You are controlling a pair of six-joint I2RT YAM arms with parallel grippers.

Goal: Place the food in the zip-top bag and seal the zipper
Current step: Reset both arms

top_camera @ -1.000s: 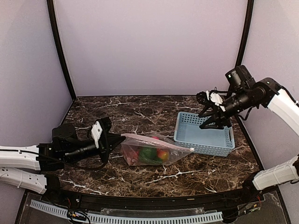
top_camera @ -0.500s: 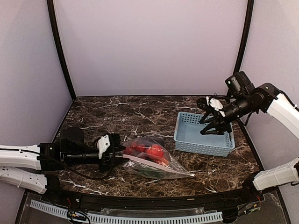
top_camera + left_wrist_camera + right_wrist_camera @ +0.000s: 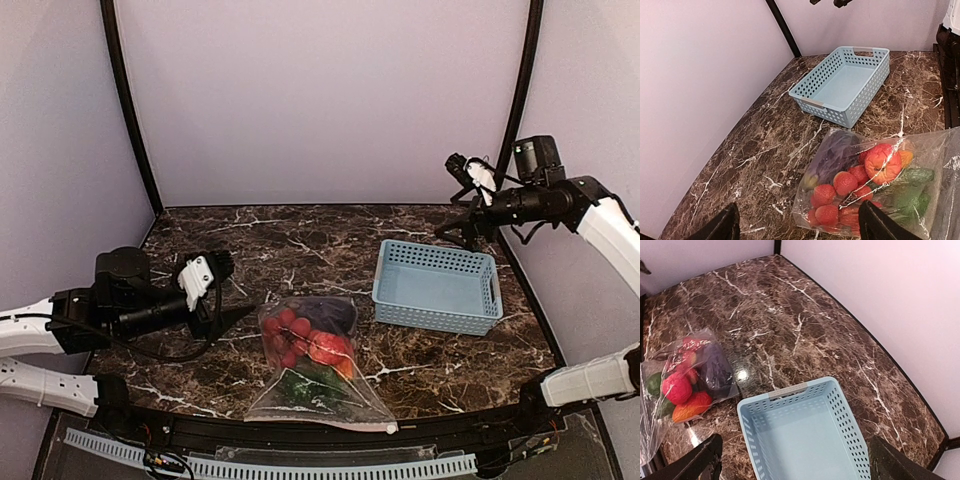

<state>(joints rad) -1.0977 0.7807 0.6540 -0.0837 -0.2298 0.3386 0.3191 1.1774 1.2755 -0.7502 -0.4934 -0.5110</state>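
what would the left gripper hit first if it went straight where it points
Likely the light-blue basket, ahead of the open left gripper; height is unclear.

Crinkly clear plastic bag (image 3: 318,372) on glossy marble table (image 3: 300,240)

A dark marbled tabletop (image 3: 290,240) is seen from above, with a light-blue slotted basket (image 3: 430,316) on its right side. Left of the basket and nearer the camera, a clear zip-top bag (image 3: 335,402) lies flat. It holds the food: red strawberries (image 3: 285,335), a purple eggplant (image 3: 325,312), green vegetables (image 3: 300,385) and an orange-red piece (image 3: 345,368). The zipper (image 3: 320,422) runs along the bag's near edge. Further left of the basket, the left pincer (image 3: 235,288) is spread and empty, near the bag's corner. The right pincer (image 3: 458,200), fingers apart, hangs raised beyond the basket's far edge.
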